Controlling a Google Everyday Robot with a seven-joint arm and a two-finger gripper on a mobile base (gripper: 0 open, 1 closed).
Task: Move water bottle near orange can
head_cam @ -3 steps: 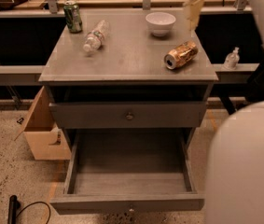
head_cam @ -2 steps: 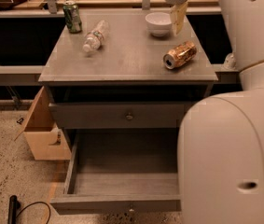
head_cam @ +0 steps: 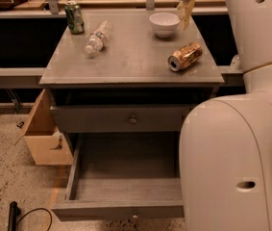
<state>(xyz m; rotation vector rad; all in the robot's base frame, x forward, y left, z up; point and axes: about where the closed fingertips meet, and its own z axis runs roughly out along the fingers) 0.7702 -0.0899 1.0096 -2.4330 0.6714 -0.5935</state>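
A grey cabinet's tabletop (head_cam: 130, 66) stands before a cluttered workbench, its bottom drawer (head_cam: 126, 191) pulled open, and the white arm (head_cam: 231, 167) fills the right foreground. At the right rear sits a white bowl (head_cam: 164, 23). The water bottle (head_cam: 98, 36) lies on its side at the left rear, near a green can (head_cam: 74, 17). The orange can (head_cam: 185, 56) lies on its side at the right front, well apart from the bottle. The gripper (head_cam: 186, 14) hangs above the bowl's right edge; it is wide open. The step in hand looks like the reach: it should pass left, high enough to clear the bowl, then descend across the bottle's middle, square to its length, since a round bottle may roll and the green can is close.
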